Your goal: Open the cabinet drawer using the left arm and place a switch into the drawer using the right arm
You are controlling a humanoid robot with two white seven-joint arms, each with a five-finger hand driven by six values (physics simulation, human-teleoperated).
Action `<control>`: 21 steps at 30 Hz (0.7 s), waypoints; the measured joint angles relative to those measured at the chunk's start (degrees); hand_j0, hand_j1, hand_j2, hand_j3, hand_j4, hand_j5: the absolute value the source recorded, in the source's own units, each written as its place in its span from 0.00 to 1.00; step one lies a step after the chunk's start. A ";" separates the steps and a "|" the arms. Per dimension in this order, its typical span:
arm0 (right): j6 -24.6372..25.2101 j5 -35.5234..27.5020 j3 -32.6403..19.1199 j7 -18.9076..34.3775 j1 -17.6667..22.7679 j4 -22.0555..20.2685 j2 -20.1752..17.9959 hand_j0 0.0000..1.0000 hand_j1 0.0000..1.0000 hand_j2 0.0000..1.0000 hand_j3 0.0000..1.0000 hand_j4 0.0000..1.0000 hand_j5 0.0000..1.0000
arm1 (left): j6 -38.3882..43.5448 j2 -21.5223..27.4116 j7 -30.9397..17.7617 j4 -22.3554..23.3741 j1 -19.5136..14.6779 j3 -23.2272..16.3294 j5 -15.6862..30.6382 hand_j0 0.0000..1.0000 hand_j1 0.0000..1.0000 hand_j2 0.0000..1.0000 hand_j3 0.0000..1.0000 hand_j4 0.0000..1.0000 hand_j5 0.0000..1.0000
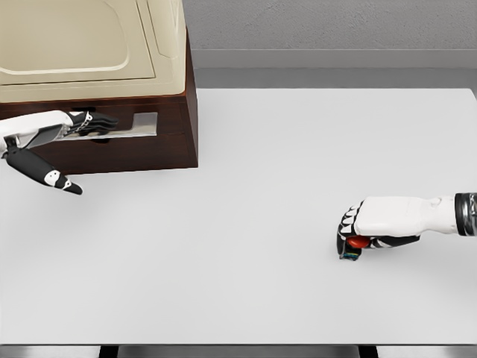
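- The cabinet [97, 82] stood at the far left of the white table [261, 186]; it had a dark brown wooden base and a cream-coloured upper part.
- The drawer [127, 127] in the brown base showed a pale, metallic strip along its front, which seemed to be the handle.
- I could not tell from this view if the drawer was closed or a little open.
- The left hand [71, 127] came in from the left edge and reached to this strip; its dark fingers [100, 121] lay on the strip and looked stretched out nearly straight along it, while the thumb [48, 175] pointed down and away over the table.
- The right hand [376, 227] rested on the table at the right side, well apart from the cabinet.
- Its fingers were closed around the switch [354, 246], a small object with a red part and a dark bottom edge that touched the table surface.
- Most of the switch was hidden by the hand.
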 measured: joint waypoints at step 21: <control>-0.05 -0.49 -0.37 0.01 -2.55 0.36 0.49 0.50 0.50 0.50 0.50 0.50 0.50 | -0.11 3.87 -6.35 -1.66 0.62 0.51 4.06 1.00 1.00 1.00 1.00 1.00 1.00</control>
